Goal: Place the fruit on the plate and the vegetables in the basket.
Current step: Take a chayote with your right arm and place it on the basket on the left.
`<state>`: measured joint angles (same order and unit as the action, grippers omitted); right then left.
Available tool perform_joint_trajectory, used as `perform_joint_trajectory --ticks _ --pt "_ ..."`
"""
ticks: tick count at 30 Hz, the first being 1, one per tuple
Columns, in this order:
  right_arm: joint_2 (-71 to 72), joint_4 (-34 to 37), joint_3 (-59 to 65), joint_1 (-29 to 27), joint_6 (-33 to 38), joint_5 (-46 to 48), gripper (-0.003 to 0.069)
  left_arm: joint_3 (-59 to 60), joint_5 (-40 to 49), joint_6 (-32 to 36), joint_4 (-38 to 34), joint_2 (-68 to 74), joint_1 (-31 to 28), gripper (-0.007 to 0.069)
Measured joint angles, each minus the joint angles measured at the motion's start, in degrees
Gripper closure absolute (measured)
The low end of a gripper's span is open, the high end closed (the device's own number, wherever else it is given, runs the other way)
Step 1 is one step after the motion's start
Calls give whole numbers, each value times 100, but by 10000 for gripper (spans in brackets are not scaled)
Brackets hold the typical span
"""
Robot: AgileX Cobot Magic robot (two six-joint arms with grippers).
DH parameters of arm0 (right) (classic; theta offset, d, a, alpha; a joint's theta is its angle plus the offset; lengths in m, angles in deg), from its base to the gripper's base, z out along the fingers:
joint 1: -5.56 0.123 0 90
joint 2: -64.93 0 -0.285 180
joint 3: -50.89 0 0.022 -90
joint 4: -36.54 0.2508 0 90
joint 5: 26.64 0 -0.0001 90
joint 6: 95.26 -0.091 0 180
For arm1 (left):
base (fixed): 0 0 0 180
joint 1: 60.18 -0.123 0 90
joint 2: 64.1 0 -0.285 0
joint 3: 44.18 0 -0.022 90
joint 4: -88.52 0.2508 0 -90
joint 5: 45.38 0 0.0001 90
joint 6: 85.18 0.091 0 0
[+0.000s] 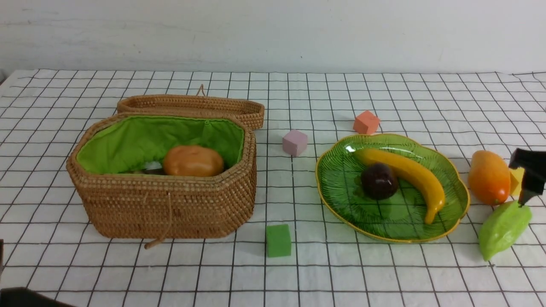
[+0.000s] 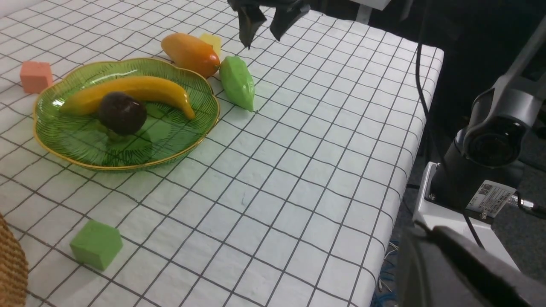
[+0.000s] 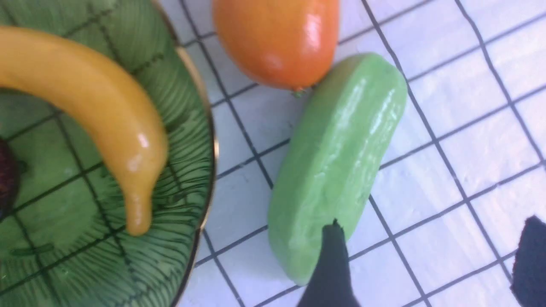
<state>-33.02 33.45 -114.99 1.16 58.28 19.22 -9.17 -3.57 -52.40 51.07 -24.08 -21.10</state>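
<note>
The brown woven basket (image 1: 162, 204) stands open at the left, with the tan potato (image 1: 193, 160) inside on its green lining. On the green plate (image 1: 341, 179) lie the yellow banana (image 1: 409, 175) and the dark mangosteen (image 1: 379, 181). The orange mango (image 1: 489, 177) and the light green gourd (image 1: 504, 229) lie touching on the cloth right of the plate. My right gripper (image 3: 431, 238) hangs open just above the gourd (image 3: 337, 162); one fingertip (image 3: 335, 238) overlaps its end, and nothing is between the jaws. My left gripper (image 2: 448, 260) is a dark blur off the table's near side, shut and empty.
Foam cubes lie around: green (image 1: 278, 240) in front, pink (image 1: 294, 142) between basket and plate, orange (image 1: 366, 122) behind the plate, yellow (image 1: 517, 179) right of the mango. The basket lid (image 1: 192, 106) lies open behind it. The table's right edge (image 2: 409, 170) is well away from the gourd.
</note>
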Motion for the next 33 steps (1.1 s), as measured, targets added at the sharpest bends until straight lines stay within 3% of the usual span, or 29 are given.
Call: perform_joint_trajectory --ticks 7,20,23,26,33 --pt "-766 378 56 -96 -38 -871 86 0 7 18 0 0 0 630" --pt "-1483 461 56 -96 -38 -1115 79 0 209 18 0 0 0 630" --pt "-1526 461 56 -96 -20 -1107 102 0 209 18 0 0 0 630" --pt "-1526 446 56 -96 234 -978 202 0 211 18 0 0 0 630" --pt "-1428 411 44 -96 1055 -161 210 0 231 18 0 0 0 630"
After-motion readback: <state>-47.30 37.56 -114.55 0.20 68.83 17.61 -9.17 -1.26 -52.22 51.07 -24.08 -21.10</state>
